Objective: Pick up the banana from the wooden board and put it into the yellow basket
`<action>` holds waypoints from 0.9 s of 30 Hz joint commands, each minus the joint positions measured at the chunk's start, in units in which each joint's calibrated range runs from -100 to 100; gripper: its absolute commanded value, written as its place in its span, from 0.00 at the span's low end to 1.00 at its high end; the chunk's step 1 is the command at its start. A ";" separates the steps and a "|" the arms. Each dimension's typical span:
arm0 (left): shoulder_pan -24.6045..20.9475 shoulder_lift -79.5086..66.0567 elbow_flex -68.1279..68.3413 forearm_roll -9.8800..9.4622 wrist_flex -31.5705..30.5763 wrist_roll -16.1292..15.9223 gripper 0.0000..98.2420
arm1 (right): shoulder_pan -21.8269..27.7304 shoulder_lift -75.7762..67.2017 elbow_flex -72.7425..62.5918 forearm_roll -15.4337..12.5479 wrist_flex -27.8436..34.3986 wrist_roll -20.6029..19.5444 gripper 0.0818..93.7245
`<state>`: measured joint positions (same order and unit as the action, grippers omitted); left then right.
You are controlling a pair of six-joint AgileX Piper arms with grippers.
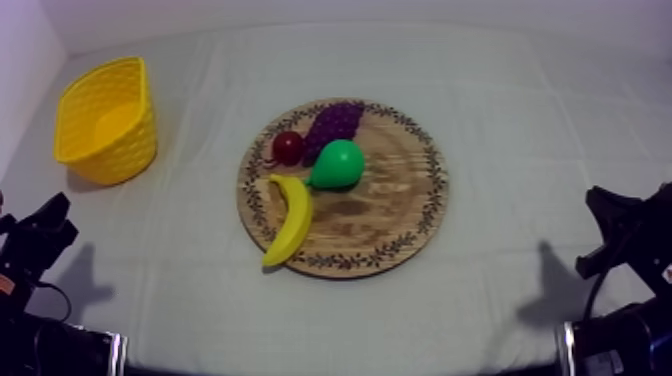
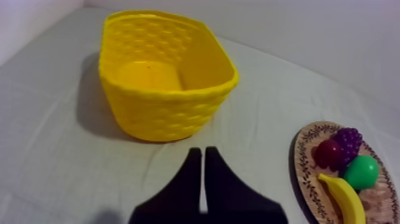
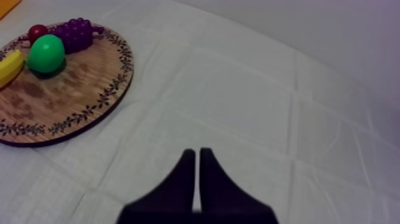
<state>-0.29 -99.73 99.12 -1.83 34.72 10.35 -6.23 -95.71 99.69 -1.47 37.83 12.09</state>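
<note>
Jaws of the left gripper (image 2: 203,152) and the right gripper (image 3: 195,154) lie pressed together as narrow wedges, holding nothing. Banana (image 1: 290,218) rests on the wooden board (image 1: 395,210) at its left rim, just beside the pear (image 1: 338,165). Yellow basket (image 1: 118,155) stands well apart from the board, off its far-left side.
</note>
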 commanded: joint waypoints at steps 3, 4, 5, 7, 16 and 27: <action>0.08 -0.01 -0.02 0.00 -0.04 0.02 0.00 | 0.03 -0.04 -0.03 -0.02 0.15 0.00 0.00; 0.09 -0.01 -0.02 0.00 -0.04 0.02 0.00 | 0.03 -0.04 -0.03 -0.02 0.15 0.00 0.00; 0.09 -0.01 -0.02 0.00 -0.04 0.02 0.00 | 0.03 -0.04 -0.03 -0.02 0.15 0.00 0.00; 0.10 -0.01 -0.02 0.00 -0.04 -0.04 0.00 | 0.03 -0.04 -0.03 -0.02 0.15 0.00 0.00; 0.17 -0.01 -0.02 0.05 -0.04 3.47 0.00 | 0.03 -0.04 -0.03 -0.02 0.15 0.00 0.00; -0.14 -0.01 -2.40 0.72 7.07 -5.93 0.02 | 0.03 -0.04 -0.03 -0.02 0.15 0.00 0.00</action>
<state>-0.40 -99.73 96.82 -1.21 41.72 7.72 -6.23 -95.71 99.69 -1.47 37.93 12.09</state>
